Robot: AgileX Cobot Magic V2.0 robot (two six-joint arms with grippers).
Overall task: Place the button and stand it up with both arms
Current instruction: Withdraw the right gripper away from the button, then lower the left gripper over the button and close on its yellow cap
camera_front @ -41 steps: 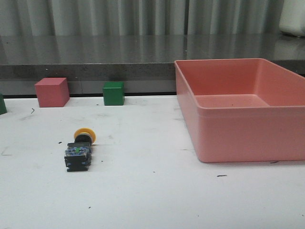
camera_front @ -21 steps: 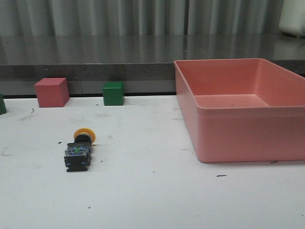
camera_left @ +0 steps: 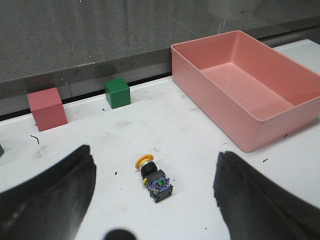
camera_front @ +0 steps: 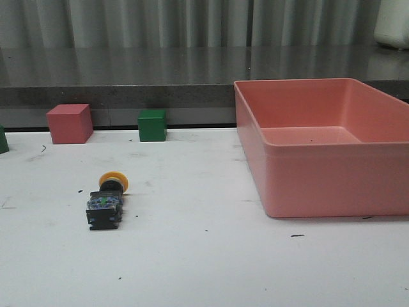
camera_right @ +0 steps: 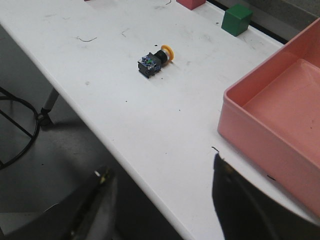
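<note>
Nothing had moved between the earlier front pictures and this moment: the button (camera_front: 106, 199) lay at the same spot on the white table (camera_front: 204, 262), and no arm had entered the front view.

The button was on its side, on the left part of the table, with its yellow cap pointing away toward the back wall and its black base toward the near edge. It was well apart from the pink bin (camera_front: 326, 144), which stood on the right and looked empty. A pink cube (camera_front: 69, 123) and a green cube (camera_front: 152, 125) sat at the back edge of the table, far from the button.

In the left wrist view, the left gripper (camera_left: 152, 200) was above the table with the button (camera_left: 155, 177) between its two dark fingers (camera_left: 50, 195), but clearly below them and not touched. The jaws stood wide apart and held nothing. In the right wrist view, the right gripper (camera_right: 165, 210) was off the near edge of the table, also spread wide and empty, with the button (camera_right: 155, 60) well away from it.

I judged that the task was only at its beginning. No grasp was made, and the button was not lifted and not standing. What was left was nearly everything: one arm had to come down and take the button, and then both arms had to set it upright on its base.
</note>
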